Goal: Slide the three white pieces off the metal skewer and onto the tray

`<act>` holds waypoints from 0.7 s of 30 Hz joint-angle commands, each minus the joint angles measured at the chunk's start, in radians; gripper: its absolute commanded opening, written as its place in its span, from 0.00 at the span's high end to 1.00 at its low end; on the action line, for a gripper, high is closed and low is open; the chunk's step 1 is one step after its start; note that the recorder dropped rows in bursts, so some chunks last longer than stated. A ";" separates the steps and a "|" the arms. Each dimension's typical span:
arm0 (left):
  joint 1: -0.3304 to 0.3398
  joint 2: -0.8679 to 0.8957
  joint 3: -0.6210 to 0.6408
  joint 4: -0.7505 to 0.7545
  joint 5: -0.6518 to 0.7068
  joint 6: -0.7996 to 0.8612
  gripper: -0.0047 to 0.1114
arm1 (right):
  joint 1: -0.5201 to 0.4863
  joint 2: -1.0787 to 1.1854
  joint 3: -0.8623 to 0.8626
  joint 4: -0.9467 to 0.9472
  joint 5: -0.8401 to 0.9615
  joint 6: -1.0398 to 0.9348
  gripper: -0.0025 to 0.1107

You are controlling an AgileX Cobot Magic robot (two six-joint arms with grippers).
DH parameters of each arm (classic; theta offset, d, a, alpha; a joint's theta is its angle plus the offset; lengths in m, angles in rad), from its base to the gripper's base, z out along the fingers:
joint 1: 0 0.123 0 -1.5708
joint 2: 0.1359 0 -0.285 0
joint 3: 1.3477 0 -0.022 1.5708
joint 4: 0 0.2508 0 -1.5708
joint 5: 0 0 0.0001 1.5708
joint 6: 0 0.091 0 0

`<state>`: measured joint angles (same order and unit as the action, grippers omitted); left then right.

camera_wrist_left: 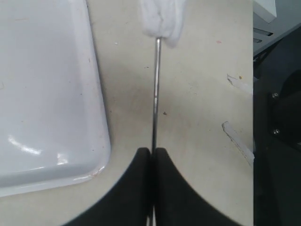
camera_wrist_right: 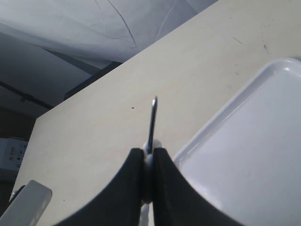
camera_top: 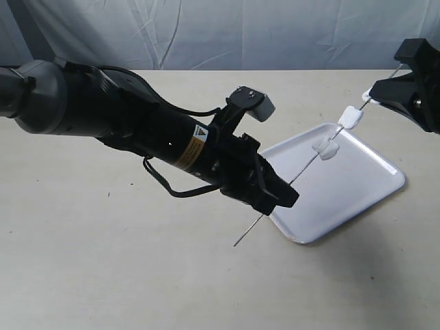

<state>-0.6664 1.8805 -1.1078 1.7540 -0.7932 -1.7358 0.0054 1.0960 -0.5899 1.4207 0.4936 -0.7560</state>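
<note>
Skewer [camera_top: 306,168]: held in the air, slanting from near-left up to far-right across the tray [camera_top: 357,185]. Its bare tip pokes out below the left gripper [camera_top: 285,197].
Left gripper fingers [camera_wrist_left: 136,188]: pinched shut on the skewer's lower stretch, beside the tray's left corner.
Right gripper [camera_top: 377,91]: closed tight on the skewer's far-right end, with white showing between its tips.
White pieces [camera_top: 350,118]: all threaded on the skewer. One sits against the right gripper; two sit lower, over the tray's far edge.
Tray: flat on the table [camera_top: 103,261], right of centre.
</note>
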 commanded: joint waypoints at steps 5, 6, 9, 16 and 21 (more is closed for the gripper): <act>-0.003 0.004 -0.005 -0.010 0.016 -0.011 0.96 | -0.002 0.002 -0.004 0.015 0.013 -0.010 0.88; -0.003 0.004 -0.005 -0.010 0.016 -0.011 0.96 | -0.002 0.002 -0.004 0.024 0.023 -0.010 0.85; -0.003 0.004 -0.005 -0.010 0.015 -0.011 0.96 | -0.002 0.002 -0.004 0.042 0.049 -0.010 0.77; -0.003 0.004 -0.005 -0.012 0.010 -0.011 0.96 | -0.002 0.002 -0.004 0.050 0.058 -0.010 0.77; -0.003 0.004 -0.005 -0.012 0.013 -0.011 0.96 | -0.002 0.002 -0.004 0.050 0.056 -0.010 0.77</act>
<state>-0.6664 1.8832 -1.1082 1.7540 -0.7813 -1.7412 0.0054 1.0960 -0.5899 1.4648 0.5469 -0.7560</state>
